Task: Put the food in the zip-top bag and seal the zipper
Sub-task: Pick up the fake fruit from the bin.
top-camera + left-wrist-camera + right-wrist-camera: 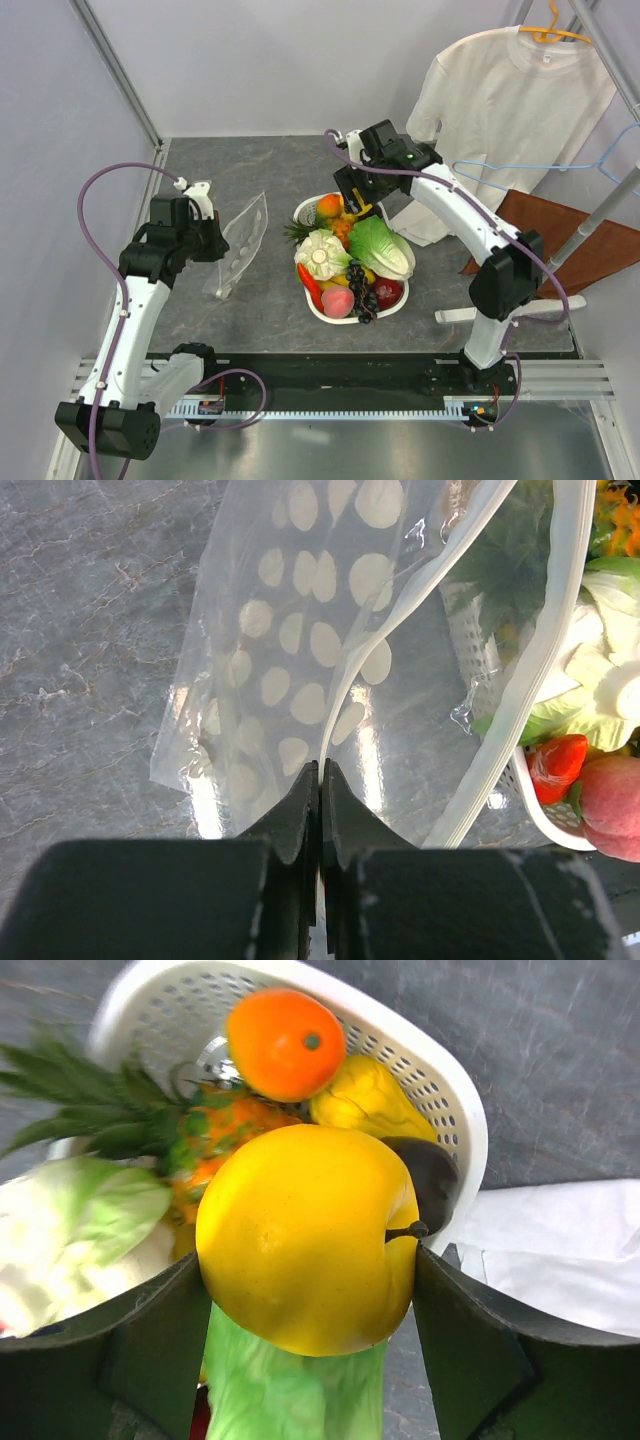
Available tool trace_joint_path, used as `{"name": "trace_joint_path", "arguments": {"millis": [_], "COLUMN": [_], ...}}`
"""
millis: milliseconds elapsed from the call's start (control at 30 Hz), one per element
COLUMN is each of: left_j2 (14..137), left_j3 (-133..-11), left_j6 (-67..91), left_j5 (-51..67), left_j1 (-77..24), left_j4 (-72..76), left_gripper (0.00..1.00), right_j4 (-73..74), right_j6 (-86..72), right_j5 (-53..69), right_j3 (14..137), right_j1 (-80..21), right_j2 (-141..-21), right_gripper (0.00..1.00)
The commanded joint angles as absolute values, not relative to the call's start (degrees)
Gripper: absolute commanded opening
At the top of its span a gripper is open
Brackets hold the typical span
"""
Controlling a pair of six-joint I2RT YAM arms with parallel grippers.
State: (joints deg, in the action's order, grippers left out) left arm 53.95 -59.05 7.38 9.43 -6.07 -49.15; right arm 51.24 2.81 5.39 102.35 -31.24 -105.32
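Note:
The clear dotted zip-top bag (240, 245) stands on the mat left of the basket, and my left gripper (213, 238) is shut on its mouth edge. In the left wrist view the gripper (321, 770) pinches one side of the whitish zipper (400, 590) while the other side (530, 670) bows away, so the bag (290, 660) is open. My right gripper (358, 200) is over the back of the white basket (345, 312), gripping the yellow round fruit (305, 1240) and holding it above the lettuce (380, 247). A peach (337, 300) and a red fruit (388, 292) lie in the basket.
The basket (440, 1090) also holds an orange fruit (285, 1042), a pineapple, grapes and cauliflower. A white T-shirt (500, 110) hangs at the back right, its hem near the basket. A blue hanger (560, 170), brown cloth (570, 235) and rack foot (470, 315) stand right.

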Motion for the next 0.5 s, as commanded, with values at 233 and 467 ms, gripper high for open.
{"name": "trace_joint_path", "arguments": {"millis": [233, 467], "left_j2": [56.42, 57.57], "left_j3": [-61.70, -63.98], "left_j6": [8.35, 9.23], "left_j5": [16.08, 21.44], "left_j1": [-5.63, -5.62], "left_j4": [-48.86, -50.18], "left_gripper": [0.02, 0.02], "right_j4": [27.98, 14.59], "right_j6": [-1.48, 1.91], "right_j5": [24.26, 20.32], "right_j3": [100.83, 97.12], "right_j1": [-41.99, -55.53], "right_j2": [-90.72, -94.30], "right_gripper": [0.24, 0.23]}}
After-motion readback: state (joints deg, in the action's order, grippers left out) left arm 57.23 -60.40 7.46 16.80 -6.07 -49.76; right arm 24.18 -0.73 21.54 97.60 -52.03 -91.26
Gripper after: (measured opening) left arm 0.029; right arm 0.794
